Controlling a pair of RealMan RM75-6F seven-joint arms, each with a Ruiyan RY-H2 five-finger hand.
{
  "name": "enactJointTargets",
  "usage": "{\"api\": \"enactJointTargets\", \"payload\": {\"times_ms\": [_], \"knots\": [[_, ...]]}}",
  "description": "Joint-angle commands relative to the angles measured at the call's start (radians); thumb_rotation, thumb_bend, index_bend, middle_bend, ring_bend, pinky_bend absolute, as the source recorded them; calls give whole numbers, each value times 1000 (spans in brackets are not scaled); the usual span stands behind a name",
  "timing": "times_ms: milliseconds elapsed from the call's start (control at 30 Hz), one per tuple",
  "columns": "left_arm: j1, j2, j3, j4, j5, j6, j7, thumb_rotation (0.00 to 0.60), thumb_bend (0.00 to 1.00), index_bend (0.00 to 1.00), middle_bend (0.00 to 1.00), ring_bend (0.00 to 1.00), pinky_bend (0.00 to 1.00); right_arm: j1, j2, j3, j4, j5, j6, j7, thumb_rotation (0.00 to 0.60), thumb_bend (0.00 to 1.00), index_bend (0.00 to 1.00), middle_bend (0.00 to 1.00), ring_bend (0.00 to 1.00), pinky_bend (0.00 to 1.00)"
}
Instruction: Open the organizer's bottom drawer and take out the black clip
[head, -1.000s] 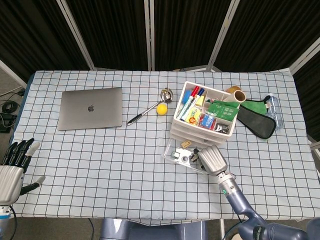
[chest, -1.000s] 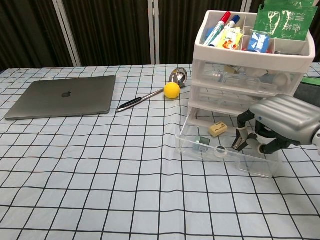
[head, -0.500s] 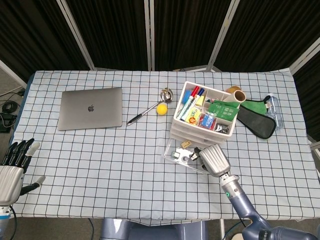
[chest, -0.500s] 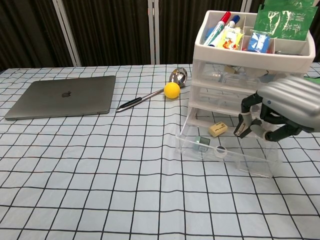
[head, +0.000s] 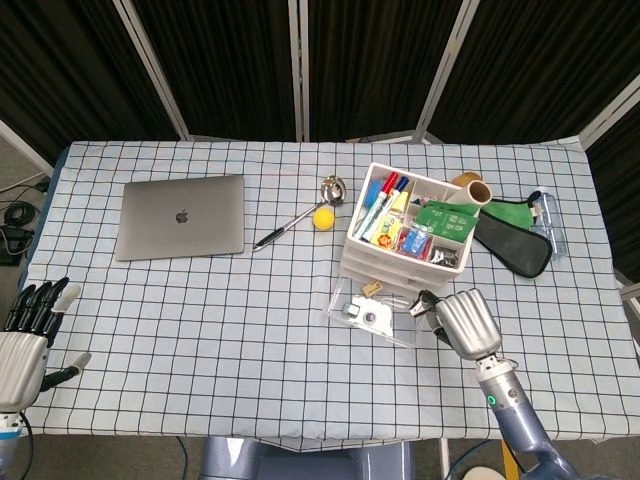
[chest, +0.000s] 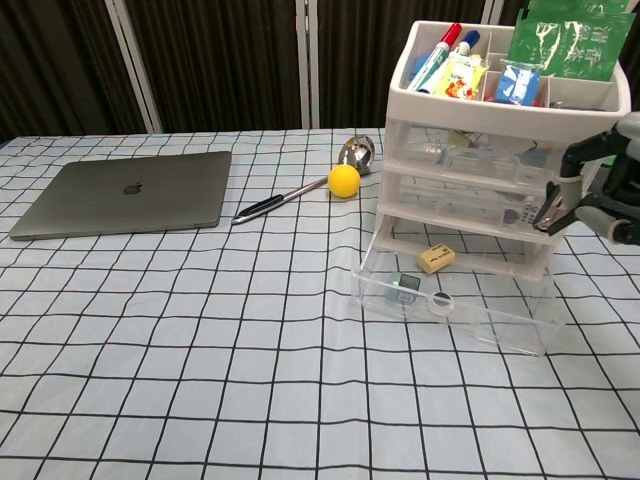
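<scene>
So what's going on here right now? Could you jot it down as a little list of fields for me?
organizer: white, three drawers, pens and packets on top
bottom drawer: pulled open, clear plastic
inside drawer: beige eraser, small items
black clip: pinched in the right hand, lifted clear of the drawer
left hand: fingers apart, holding nothing, at the table's near left edge
also on table: laptop, yellow ball, ladle

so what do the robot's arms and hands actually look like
Right hand: silver-grey metallic shell, black fingers, on a blue-grey arm with a silver wrist ring and a small green light. Left hand: same silver-grey back, black fingers with pale tips.
</scene>
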Motion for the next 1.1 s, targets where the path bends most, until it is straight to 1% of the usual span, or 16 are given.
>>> {"api": "enactJointTargets", "payload": {"times_ms": [33, 267, 433, 533, 633, 700, 800, 933, 1033, 1100], "knots": [[1, 0, 1, -1, 1, 1, 3, 600, 174, 0, 0, 0, 0, -22, 23, -3, 7, 0, 19, 32, 600, 398, 621, 1000, 1000, 996], [1, -2, 1, -2, 0, -1, 7, 600, 173, 0, 0, 0, 0, -65, 63, 11, 55, 41, 42, 139, 600, 390, 618, 1000, 1000, 996], [1, -4, 2, -3, 1, -3, 13, 600, 175, 0, 0, 0, 0, -84, 62, 19, 102, 77, 38, 181, 600, 390, 604, 1000, 1000, 995], [1, -5, 1, -3, -2, -4, 17, 600, 174, 0, 0, 0, 0, -96, 49, 28, 146, 102, 35, 229, 600, 388, 591, 1000, 1000, 995], [1, -6, 0, -2, -5, -6, 18, 600, 175, 0, 0, 0, 0, -106, 37, 33, 185, 110, 39, 250, 600, 348, 540, 1000, 1000, 995], [1, -6, 0, -1, -7, -7, 17, 600, 174, 0, 0, 0, 0, -114, 31, 36, 206, 118, 42, 256, 600, 298, 474, 1000, 1000, 992], [1, -6, -1, 0, -9, -7, 16, 600, 175, 0, 0, 0, 0, -123, 27, 39, 222, 120, 45, 272, 600, 278, 399, 1000, 1000, 987], [3, -7, -2, 5, -14, -5, 14, 600, 174, 0, 0, 0, 0, -135, 15, 46, 251, 112, 68, 296, 600, 270, 383, 1000, 1000, 978], [6, -10, -2, 16, -25, -9, 11, 600, 174, 0, 0, 0, 0, -144, 7, 47, 269, 97, 89, 306, 600, 263, 364, 998, 1000, 939], [7, -12, -3, 23, -35, -13, 8, 600, 174, 0, 0, 0, 0, -151, 1, 48, 282, 76, 118, 319, 600, 260, 350, 988, 979, 903]]}}
